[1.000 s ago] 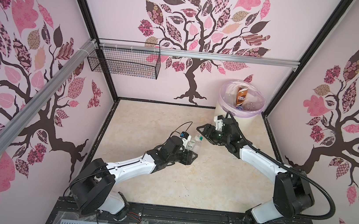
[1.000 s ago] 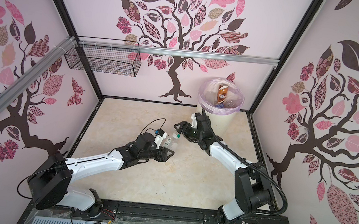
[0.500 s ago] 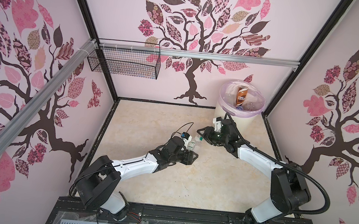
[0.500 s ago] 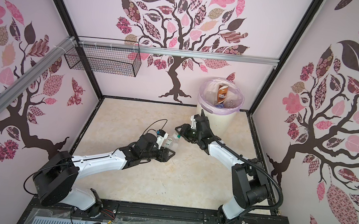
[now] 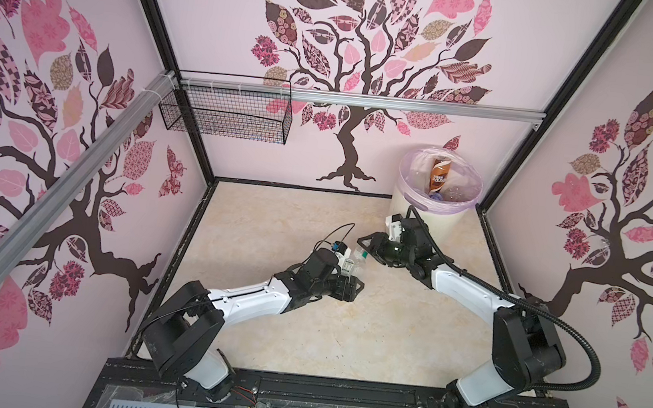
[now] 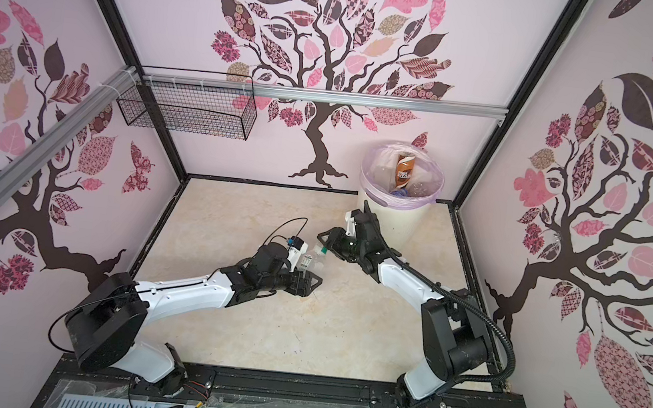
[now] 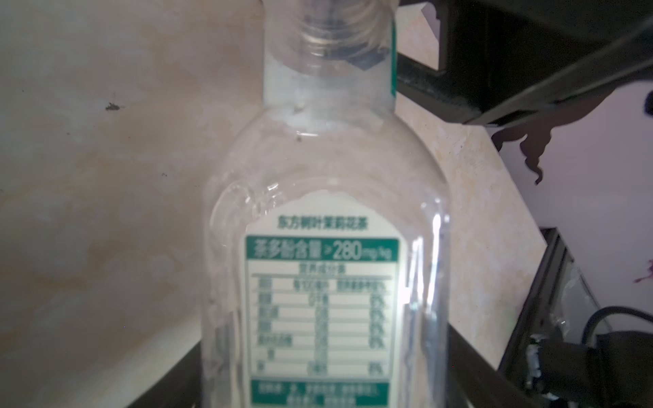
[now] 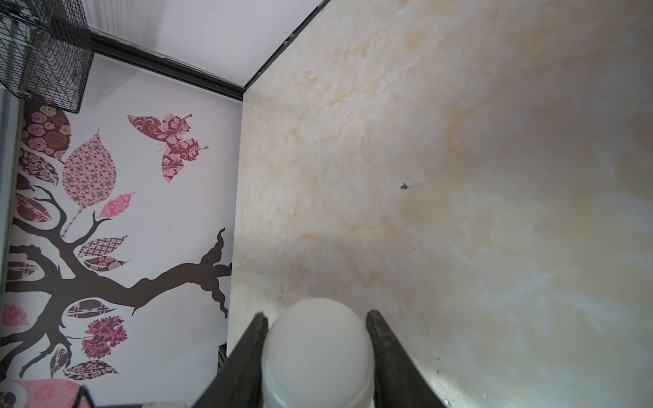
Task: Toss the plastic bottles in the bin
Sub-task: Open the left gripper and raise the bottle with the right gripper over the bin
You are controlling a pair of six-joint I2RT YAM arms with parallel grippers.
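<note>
Looking at the centre of both top views, you are seeing one clear bottle sitting between your two arms, over the cream desk. The right arm is pointing in from the right of the frame. The right jaws are pinching the bottle's pale cap, and in the right wrist view both are pressing against its sides. The left arm is pointing in from the lower left. The bottle's body, with its one green-and-white label, is filling the left wrist view and lying between the left jaws. Whether those are clamping it or standing clear of it, you cannot tell.

One bin is standing at the upper right of the desk, just beyond the right arm's wrist. It is holding one brown-labelled bottle, standing upright, plus several clear bottles too jumbled for you to be counting them. One wire basket is hanging at the upper left of the frame.
</note>
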